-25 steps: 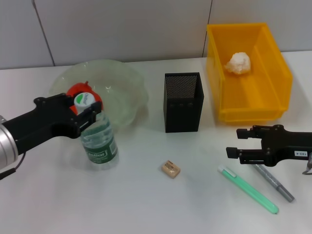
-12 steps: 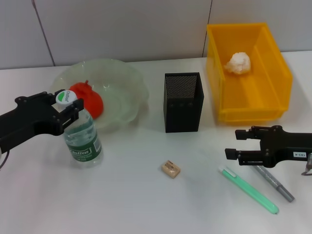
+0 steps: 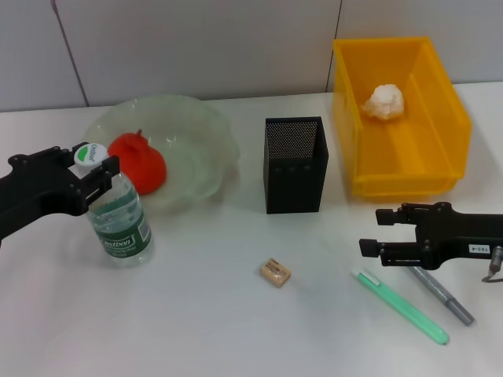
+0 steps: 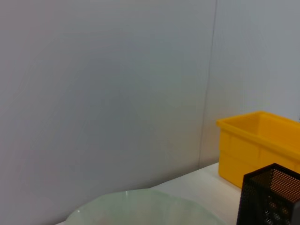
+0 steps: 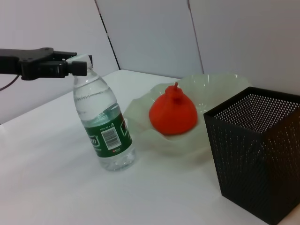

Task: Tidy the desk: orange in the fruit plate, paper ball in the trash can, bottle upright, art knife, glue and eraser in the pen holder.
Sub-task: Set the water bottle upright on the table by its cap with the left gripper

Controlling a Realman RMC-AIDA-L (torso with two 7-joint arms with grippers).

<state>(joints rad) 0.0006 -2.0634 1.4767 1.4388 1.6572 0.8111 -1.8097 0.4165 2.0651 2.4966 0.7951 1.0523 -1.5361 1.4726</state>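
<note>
fingers of my left gripper (image 3: pixel 93 169) are pinched on the white cap of the bottle (image 3: pixel 118 224), which stands close to upright on the table (image 3: pixel 204 314), leaning a little, just in front of the fruit plate (image 3: pixel 200 133). from the right wrist i see the same clamp at the cap (image 5: pixel 79 63), black arm running away from it, and the bottle's base resting on the white surface. the orange (image 3: pixel 137 162) sits inside the plate on its near side, close behind the bottle's shoulder. the pen holder (image 3: pixel 295 163) stands upright at mid-table, between the plate and the trash can (image 3: pixel 440 126); the paper ball (image 3: pixel 384 102) lies inside the can toward its far end. the eraser (image 3: pixel 275 272) lies flat on the table in front of the pen holder, apart from it.

my right gripper (image 3: pixel 377 232) hovers low on the right, in front of the trash can, its two fingers spread with nothing between them. just beside it lie a green pen-shaped tool (image 3: pixel 401 305) and a grey pen (image 3: pixel 442 294), side by side and slanted; the grey one's upper end is hidden under the gripper, so i can't tell whether they touch. the left wrist view shows only wall, the plate's rim, the can and the holder's corner.
</note>
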